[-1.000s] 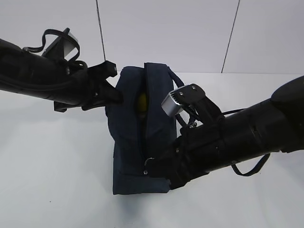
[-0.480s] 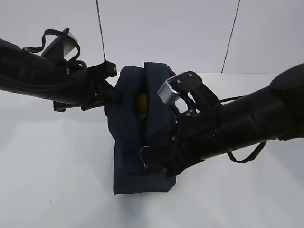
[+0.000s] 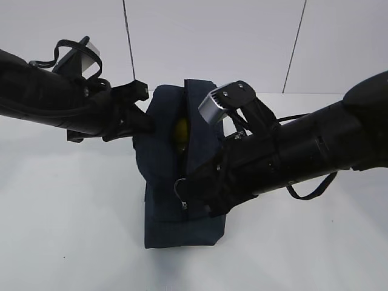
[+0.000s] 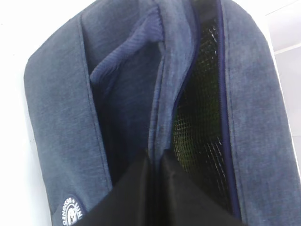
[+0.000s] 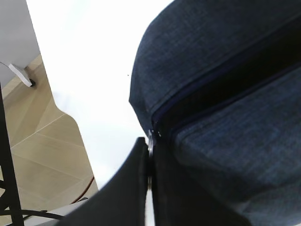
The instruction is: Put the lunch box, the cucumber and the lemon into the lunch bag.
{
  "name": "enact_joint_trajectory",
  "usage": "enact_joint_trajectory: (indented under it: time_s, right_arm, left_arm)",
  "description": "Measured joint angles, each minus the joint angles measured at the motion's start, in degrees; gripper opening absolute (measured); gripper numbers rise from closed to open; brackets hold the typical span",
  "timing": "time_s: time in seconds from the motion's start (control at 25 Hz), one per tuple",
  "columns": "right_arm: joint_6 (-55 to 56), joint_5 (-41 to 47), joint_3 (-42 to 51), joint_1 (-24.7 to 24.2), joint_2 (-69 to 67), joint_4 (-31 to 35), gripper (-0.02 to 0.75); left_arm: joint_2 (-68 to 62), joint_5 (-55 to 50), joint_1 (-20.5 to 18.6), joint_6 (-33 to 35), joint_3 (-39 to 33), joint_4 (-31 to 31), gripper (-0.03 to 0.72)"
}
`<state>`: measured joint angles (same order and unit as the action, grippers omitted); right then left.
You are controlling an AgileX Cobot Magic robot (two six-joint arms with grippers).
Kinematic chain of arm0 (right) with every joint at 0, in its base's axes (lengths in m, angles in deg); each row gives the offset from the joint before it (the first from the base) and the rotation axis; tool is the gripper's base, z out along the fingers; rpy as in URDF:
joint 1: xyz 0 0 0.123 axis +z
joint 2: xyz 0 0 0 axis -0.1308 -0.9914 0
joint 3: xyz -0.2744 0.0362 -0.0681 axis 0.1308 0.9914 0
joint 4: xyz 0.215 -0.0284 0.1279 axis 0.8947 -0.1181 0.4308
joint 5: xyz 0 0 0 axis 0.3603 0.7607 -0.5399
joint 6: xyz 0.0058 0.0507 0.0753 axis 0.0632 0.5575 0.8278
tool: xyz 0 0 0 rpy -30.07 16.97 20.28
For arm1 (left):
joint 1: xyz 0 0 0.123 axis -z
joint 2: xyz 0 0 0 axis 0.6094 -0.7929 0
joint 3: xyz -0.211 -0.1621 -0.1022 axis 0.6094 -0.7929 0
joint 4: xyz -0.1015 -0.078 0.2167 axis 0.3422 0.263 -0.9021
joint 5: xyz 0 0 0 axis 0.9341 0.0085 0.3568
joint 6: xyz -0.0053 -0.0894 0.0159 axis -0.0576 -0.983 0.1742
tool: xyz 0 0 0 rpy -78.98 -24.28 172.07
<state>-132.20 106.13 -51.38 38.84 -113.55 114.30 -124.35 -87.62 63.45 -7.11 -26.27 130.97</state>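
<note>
Right claw (image 5: 149, 155) was pinched on the zipper pull (image 5: 150, 137), so we judged we should draw steadily along the lunch bag (image 3: 167, 157) while the left claw (image 4: 155, 162), clamped on fabric, braced it.

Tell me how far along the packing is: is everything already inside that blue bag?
Mostly, it seems. The lemon shows through the lunch bag's open slit; nothing else lies on the table, though lunch box and cucumber cannot be made out inside. In hand: the left gripper pinches the bag's fabric edge, the right gripper pinches the zipper pull. Left: the opening is not yet zipped.
</note>
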Motion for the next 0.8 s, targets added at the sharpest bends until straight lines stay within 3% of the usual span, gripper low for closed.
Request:
enact_joint_trajectory:
  time_s: [0.8]
  right_arm:
    - [-0.2, -1.9, -5.9, 0.0, 0.0, -0.2, 0.02]
  left_arm:
    - [0.0, 0.3, 0.0, 0.0, 0.0, -0.5, 0.008]
